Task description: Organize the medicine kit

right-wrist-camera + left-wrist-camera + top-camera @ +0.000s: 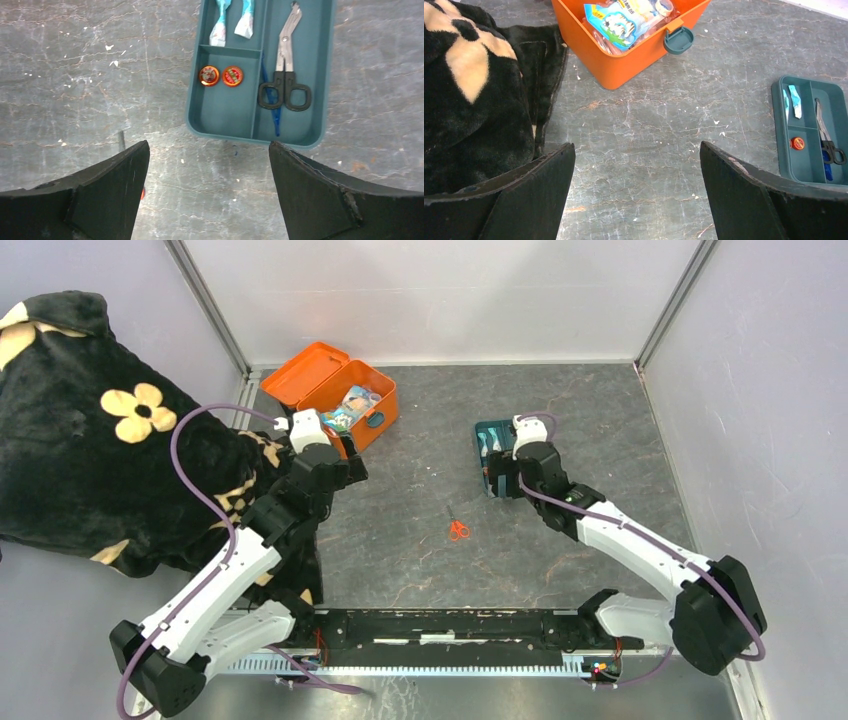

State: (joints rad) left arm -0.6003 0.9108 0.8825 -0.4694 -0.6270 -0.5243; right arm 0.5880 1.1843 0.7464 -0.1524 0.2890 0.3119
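Note:
The orange medicine kit [371, 410] stands open at the back left, lid laid back, with packets inside; it also shows in the left wrist view [624, 65] with its teal latch [678, 40]. My left gripper [340, 455] is open and empty, just in front of the kit over bare table [636, 150]. A teal compartment tray [492, 468] lies right of centre, holding black-handled shears [286, 75], two small round tins [221, 76] and sachets. My right gripper [505, 475] is open and empty at the tray's near edge [209, 150]. Small orange scissors [458, 530] lie on the table.
A black blanket with cream flowers [90, 440] covers the left side and reaches the left arm; it fills the left of the left wrist view [474, 100]. White walls close in the grey table on three sides.

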